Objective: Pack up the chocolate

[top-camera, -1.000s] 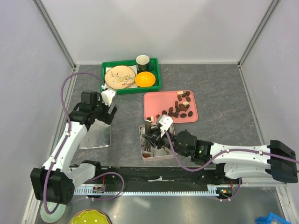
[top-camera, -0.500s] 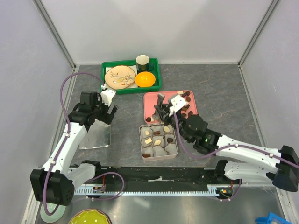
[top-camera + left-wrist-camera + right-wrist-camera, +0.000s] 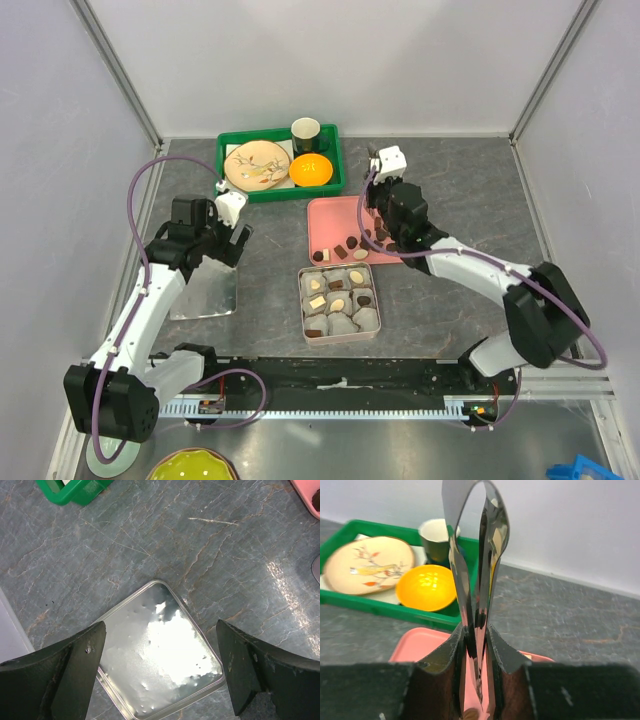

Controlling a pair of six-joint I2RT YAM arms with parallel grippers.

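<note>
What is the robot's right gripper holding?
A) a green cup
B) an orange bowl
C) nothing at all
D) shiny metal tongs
D: in the right wrist view, the right gripper is pinched shut on a pair of shiny metal tongs.

The right arm [image 3: 470,265] reaches over the pink tray [image 3: 330,215] of chocolate [image 3: 341,250], behind the tin [image 3: 340,337]

right gripper [image 3: 380,212] | moved off tin [image 3: 303,300] | now over pink tray [image 3: 325,220] (far edge)
</note>
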